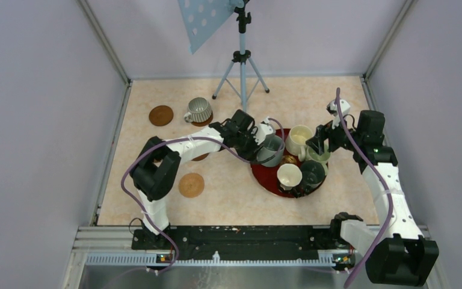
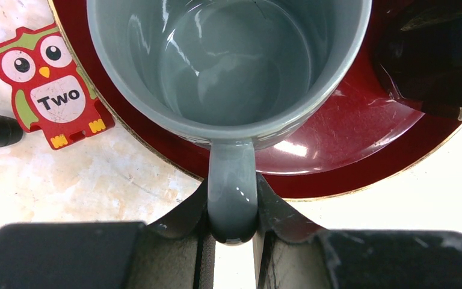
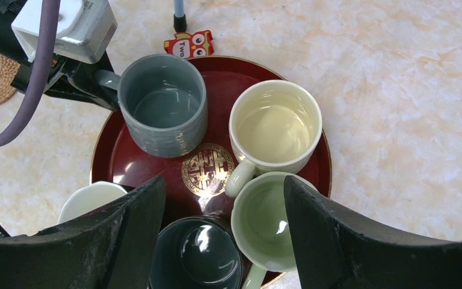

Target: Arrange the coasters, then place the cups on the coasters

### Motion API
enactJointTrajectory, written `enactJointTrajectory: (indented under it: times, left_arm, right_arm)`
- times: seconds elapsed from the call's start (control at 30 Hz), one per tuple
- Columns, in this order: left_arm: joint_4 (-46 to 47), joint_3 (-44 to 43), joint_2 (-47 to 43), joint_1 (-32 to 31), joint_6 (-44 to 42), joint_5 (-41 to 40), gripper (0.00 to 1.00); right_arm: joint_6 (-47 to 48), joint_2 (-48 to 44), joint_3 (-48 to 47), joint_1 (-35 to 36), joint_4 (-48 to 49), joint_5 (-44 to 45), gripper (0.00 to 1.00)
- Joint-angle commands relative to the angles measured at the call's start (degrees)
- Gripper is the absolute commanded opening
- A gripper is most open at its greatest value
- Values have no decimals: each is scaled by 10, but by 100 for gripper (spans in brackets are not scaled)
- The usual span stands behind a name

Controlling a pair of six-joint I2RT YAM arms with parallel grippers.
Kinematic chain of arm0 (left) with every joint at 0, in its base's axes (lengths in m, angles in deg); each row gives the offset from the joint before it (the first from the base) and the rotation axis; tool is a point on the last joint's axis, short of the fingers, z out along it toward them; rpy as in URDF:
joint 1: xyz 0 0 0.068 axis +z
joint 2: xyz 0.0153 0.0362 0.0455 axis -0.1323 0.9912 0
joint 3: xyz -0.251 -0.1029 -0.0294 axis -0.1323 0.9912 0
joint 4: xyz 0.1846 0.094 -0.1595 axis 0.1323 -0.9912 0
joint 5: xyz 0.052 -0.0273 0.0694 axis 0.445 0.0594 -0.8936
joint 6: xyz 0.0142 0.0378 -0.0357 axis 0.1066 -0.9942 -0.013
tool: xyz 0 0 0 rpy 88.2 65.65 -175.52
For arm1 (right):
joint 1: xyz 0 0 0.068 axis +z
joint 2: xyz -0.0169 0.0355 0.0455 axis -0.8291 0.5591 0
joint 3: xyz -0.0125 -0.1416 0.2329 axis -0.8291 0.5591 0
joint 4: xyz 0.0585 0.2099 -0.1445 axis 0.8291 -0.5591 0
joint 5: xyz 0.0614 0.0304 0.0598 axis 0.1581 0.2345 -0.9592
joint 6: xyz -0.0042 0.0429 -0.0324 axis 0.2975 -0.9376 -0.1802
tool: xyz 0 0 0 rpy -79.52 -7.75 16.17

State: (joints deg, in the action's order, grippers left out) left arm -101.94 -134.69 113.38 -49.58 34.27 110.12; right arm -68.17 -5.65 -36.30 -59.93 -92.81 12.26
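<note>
Grey-green glazed ceramic mug [image 2: 228, 66] held by its handle on the red round tray [image 2: 349, 156]
Left gripper [image 2: 231, 232] clamps the handle, which points straight back at it; a bare round wooden coaster [image 1: 191, 185] lies leftward, nearer this arm

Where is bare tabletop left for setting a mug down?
Bare: the strip between the near coaster and the red tray, and the far stretch right of the tripod. Crowded: the tray, five mugs packed.

The tray [image 3: 120, 162] is dark red with a gold emblem [image 3: 207, 170], the mug [image 3: 162, 105] grey-green, the owl tag [image 3: 189, 43] red and green.
</note>
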Motion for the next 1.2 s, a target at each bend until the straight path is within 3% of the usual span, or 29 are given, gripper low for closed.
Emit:
enactJointTrajectory:
  times: [0.0,0.1,0.23,0.43,0.67,0.73,0.83,1.17]
  left_arm:
    - [49,-8,-3,2,6,-3,25]
    - [56,-8,4,2,6,-10,35]
    - [63,-12,11,2,8,-15,41]
    - [66,-25,27,2,6,-20,43]
    - [54,-32,33,1,-1,-38,31]
    - [52,-35,31,1,3,-39,23]
    - [56,-34,17,2,13,-24,1]
    - [110,-7,-76,5,40,27,0]
  right_arm:
    - [9,-2,-2,-5,12,-3,72]
    - [9,-1,-2,-5,13,-2,72]
    - [9,-1,-2,-5,13,-2,72]
    - [10,-1,-2,-5,13,-1,72]
    - [10,-1,-2,-5,13,-1,72]
    - [10,-2,-1,-5,11,-1,71]
    - [11,-2,-1,-5,11,0,72]
    - [11,0,0,-5,12,3,72]
